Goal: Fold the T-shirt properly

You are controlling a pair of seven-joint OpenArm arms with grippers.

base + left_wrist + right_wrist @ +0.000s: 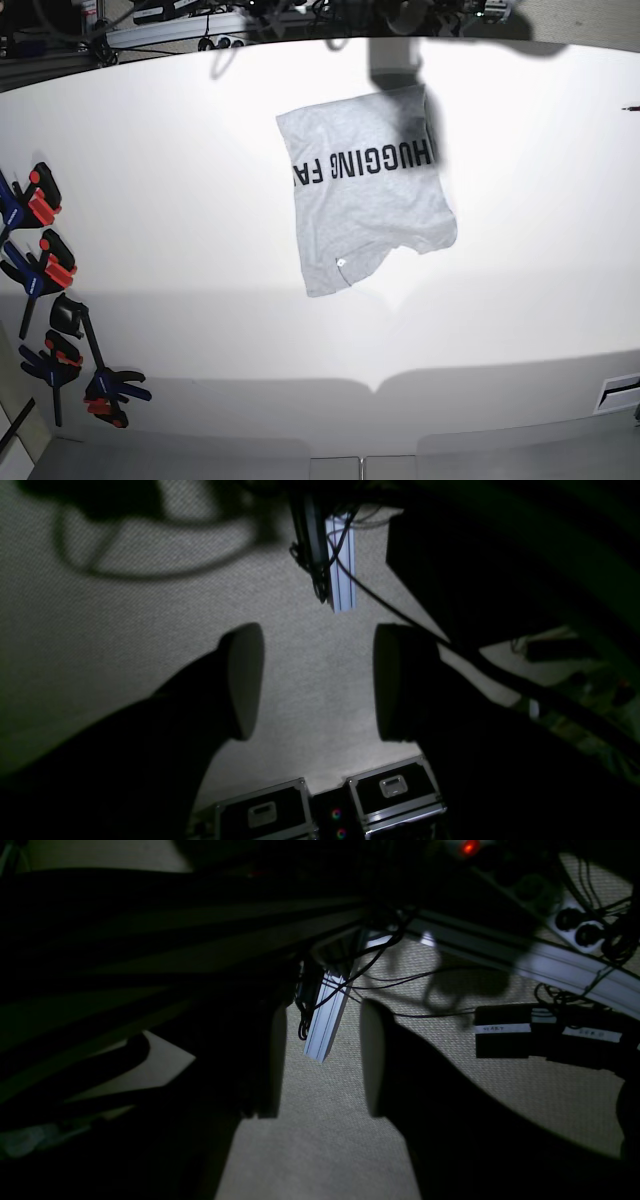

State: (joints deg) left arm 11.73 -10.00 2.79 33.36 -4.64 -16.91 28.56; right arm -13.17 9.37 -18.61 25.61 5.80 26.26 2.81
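T-shirt (pixel 365 190), light grey with black block lettering facing up, is seen lying on the white table (pixel 180 200), toward its far middle. It appears folded lengthwise already, with 1 sleeve and the small white neck tag at the near end; at least 1 crosswise fold is judged to remain. Left gripper (pixel 317 682) is seen parted wide and empty over carpet (pixel 100 630). Right gripper (pixel 322 1065) is parted moderately, also empty. Neither touches the shirt.
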